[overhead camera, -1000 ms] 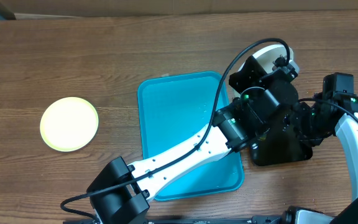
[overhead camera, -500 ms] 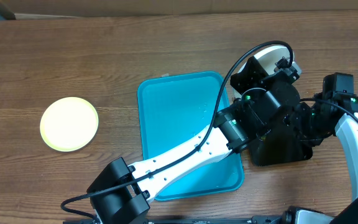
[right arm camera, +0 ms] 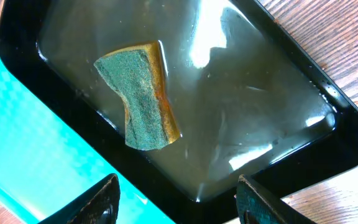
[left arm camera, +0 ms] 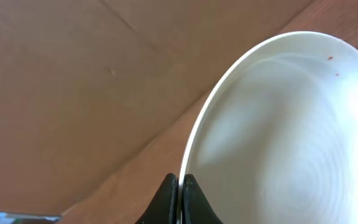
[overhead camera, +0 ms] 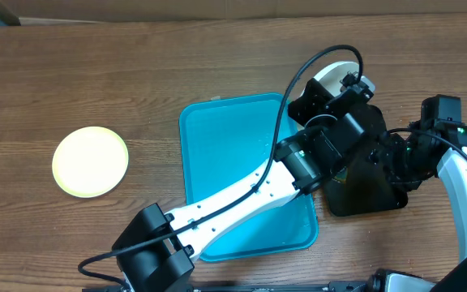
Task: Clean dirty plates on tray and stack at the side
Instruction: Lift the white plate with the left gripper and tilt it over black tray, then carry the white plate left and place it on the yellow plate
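You're pinching white plate by rim alone, left end effector clamped on thin edge: slipping, dropping likely. Right end effector gaping empty above sponge; arms crowding, risking bump.

From overhead, the left arm hid most of the white plate, leaving only a far arc, and covered the blue tray along its right side. In the left wrist view, the white plate ran off the right and bottom edges. The fingers of the right end effector were cut off at the bottom edge.
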Tool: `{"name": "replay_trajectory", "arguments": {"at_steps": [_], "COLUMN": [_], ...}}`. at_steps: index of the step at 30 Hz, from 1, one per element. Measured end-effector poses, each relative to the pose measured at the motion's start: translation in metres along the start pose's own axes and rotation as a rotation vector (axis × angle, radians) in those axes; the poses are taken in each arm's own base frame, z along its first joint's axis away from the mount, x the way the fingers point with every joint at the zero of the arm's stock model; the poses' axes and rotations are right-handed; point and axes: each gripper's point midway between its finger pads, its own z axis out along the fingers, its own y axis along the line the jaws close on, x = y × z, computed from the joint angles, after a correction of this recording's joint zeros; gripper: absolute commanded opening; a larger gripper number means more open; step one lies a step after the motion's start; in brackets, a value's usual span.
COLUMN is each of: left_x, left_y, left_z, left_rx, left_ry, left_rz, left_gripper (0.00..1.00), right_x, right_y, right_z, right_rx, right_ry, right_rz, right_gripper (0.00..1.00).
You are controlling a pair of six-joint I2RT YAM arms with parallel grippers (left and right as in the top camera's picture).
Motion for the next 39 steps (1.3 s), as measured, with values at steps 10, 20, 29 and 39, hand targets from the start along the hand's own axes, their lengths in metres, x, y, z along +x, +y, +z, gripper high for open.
{"name": "replay_trajectory", "arguments": {"at_steps": [10, 20, 29, 39], "left_x": [0.054, 0.163, 0.281, 0.428], "left_y": [-0.021, 0.036, 0.164, 0.285], "left_z": [0.0, 0.014, -0.007, -0.047], "left_rx": [0.144, 0.389, 0.35, -0.089], "left_ry": [0.19, 0.693, 1.1, 1.262], "left_rz": [-0.037, -0.498, -0.991, -1.339], "left_gripper": [0.04, 0.04, 0.04, 0.04], "right_x": [0.0, 0.001, 0.001, 0.001], "right_y": [0.0, -0.001, -0.001, -0.001], "right_z": [0.0, 0.0, 0.0, 0.0], "right_rx": [0.001, 0.003, 0.003, 0.003], "right_ry": [0.001, 0.006, 0.006, 0.006], "right_rz": [-0.037, -0.06, -0.065, -0.065], "right_gripper": [0.62, 0.61, 0.62, 0.62]}}
